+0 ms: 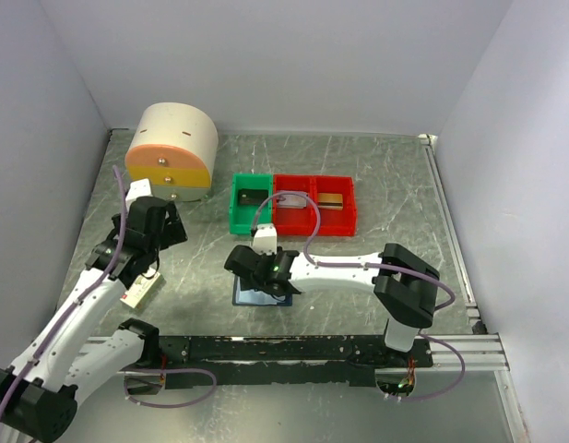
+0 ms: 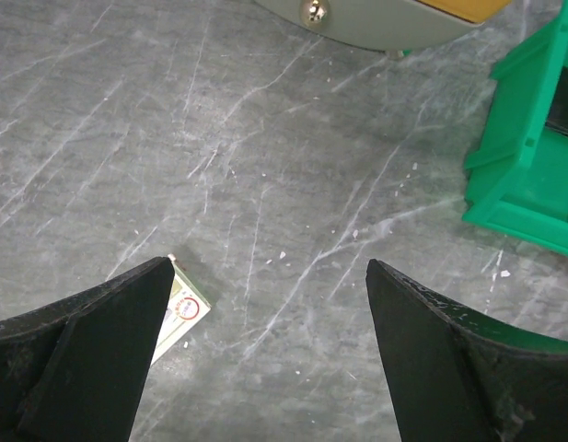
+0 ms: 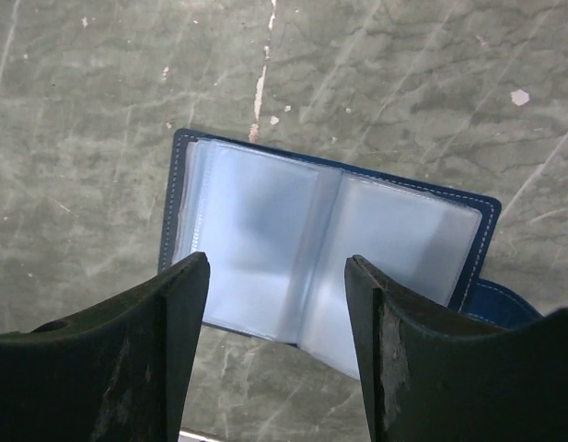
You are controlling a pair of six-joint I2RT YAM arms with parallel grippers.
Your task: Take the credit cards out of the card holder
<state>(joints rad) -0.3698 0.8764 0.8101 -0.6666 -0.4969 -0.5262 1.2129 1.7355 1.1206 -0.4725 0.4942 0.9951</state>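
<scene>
Right gripper (image 3: pixel 276 265), jaws spread, over the open card holder (image 3: pixel 330 244).
Holder lies flat on the bench (image 1: pixel 376 175) towards its near edge, clear sleeves up, strap tab at one side. Left gripper (image 2: pixel 270 267) spread wide above the bench, just beside a cream box with red label (image 2: pixel 180 311). Credit cards (image 1: pixel 332 201), one pale and one gold-tan, lie in the red bins (image 1: pixel 314 227) farther back, with the green bin (image 1: pixel 237 221) adjoining.

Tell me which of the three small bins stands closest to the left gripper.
The green bin, leftmost of the row, on the side of the left gripper; the two red bins sit farther right.
</scene>
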